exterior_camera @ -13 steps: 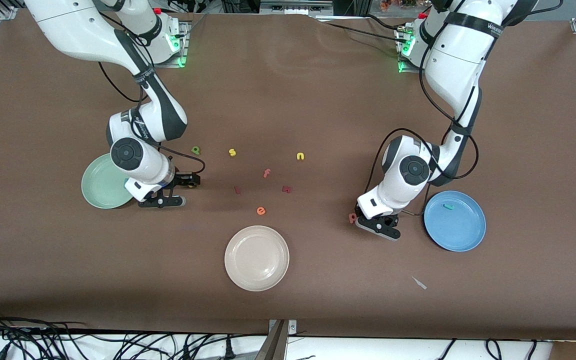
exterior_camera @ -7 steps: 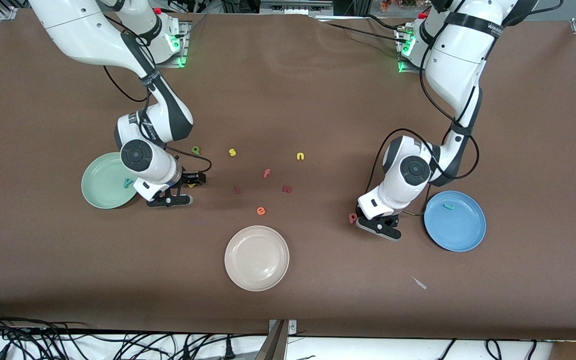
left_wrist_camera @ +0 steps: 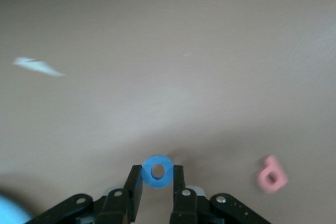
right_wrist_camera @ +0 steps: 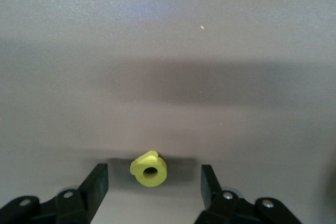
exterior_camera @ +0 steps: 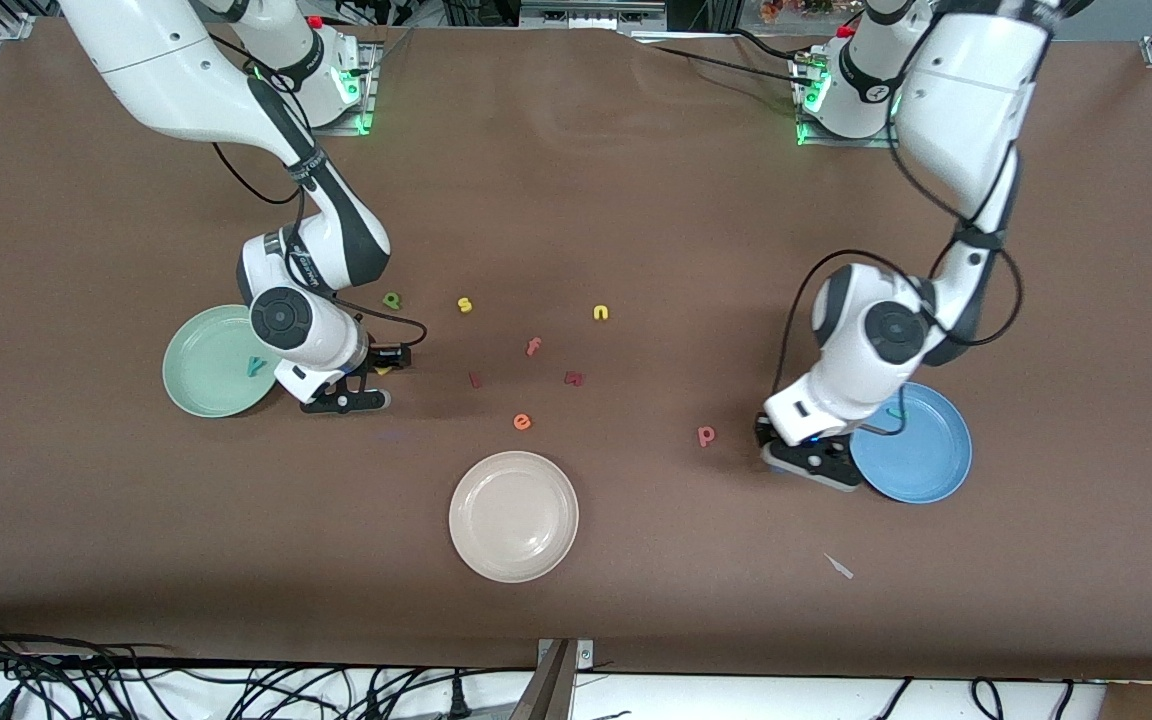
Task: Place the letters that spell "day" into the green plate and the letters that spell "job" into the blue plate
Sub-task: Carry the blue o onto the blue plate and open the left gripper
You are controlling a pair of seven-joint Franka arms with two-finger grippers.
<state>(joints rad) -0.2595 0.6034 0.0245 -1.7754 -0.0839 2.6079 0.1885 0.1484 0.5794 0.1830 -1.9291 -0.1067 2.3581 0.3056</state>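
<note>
My left gripper [left_wrist_camera: 157, 182] is shut on the blue o [left_wrist_camera: 157, 171] and holds it just above the table beside the blue plate [exterior_camera: 926, 462]. The teal j [exterior_camera: 896, 412] lies in that plate, half hidden by the arm. The pink b [exterior_camera: 706, 435] [left_wrist_camera: 271, 174] lies on the table toward the middle. My right gripper [right_wrist_camera: 152, 179] stands open low over the table, with the yellow a [right_wrist_camera: 149, 169] [exterior_camera: 382, 370] loose between its fingers. The teal y [exterior_camera: 256, 366] lies in the green plate [exterior_camera: 198, 375]. The green d [exterior_camera: 393, 299] lies farther from the front camera than the a.
Other letters lie mid-table: yellow s [exterior_camera: 465, 305], yellow n [exterior_camera: 601, 313], orange f [exterior_camera: 533, 347], orange e [exterior_camera: 522, 422], two dark red ones [exterior_camera: 475, 380] [exterior_camera: 574, 378]. A cream plate [exterior_camera: 513, 515] sits nearer the front camera. A white scrap [exterior_camera: 839, 566] lies near the blue plate.
My left gripper has moved from beside the pink b toward the blue plate, carrying the blue o. My right gripper has lowered to the yellow a, its fingers narrowing.
</note>
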